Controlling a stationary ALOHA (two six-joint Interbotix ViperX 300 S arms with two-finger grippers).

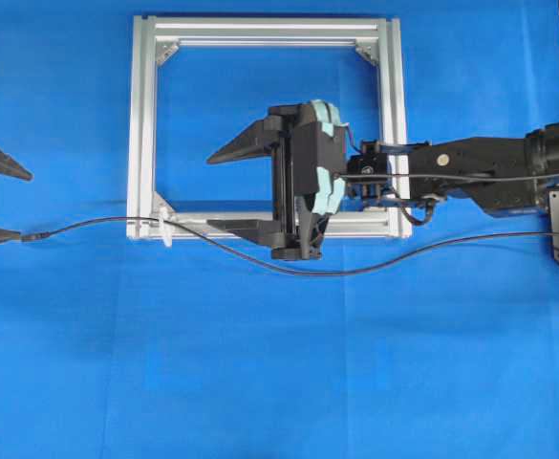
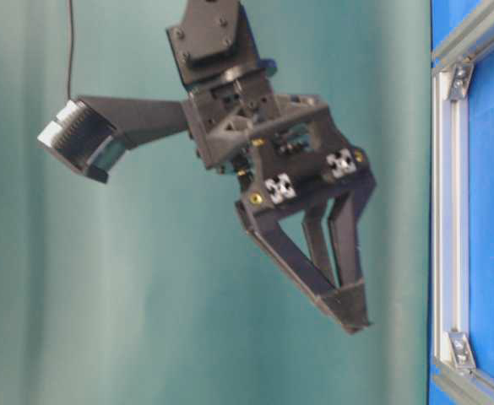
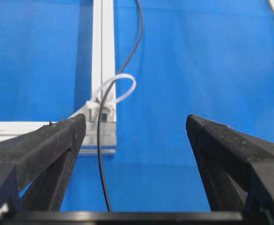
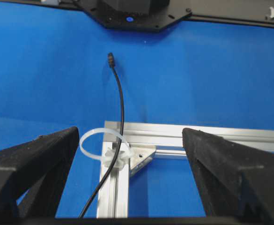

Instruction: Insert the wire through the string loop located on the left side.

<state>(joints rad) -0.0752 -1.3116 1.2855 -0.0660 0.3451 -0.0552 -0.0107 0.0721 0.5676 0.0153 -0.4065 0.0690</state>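
One wire [image 1: 260,256] through one string loop [image 1: 167,229] — two tools open

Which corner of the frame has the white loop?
The lower-left corner in the overhead view; the string loop sticks out there, with the wire beside it.

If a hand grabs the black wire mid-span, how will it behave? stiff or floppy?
Probably floppy: the wire lies in loose curves across the cloth, so the ends would likely sag and trail. Likely light, being very thin. It looks threaded through the string loop, so a sideways pull may drag or tug the loop.
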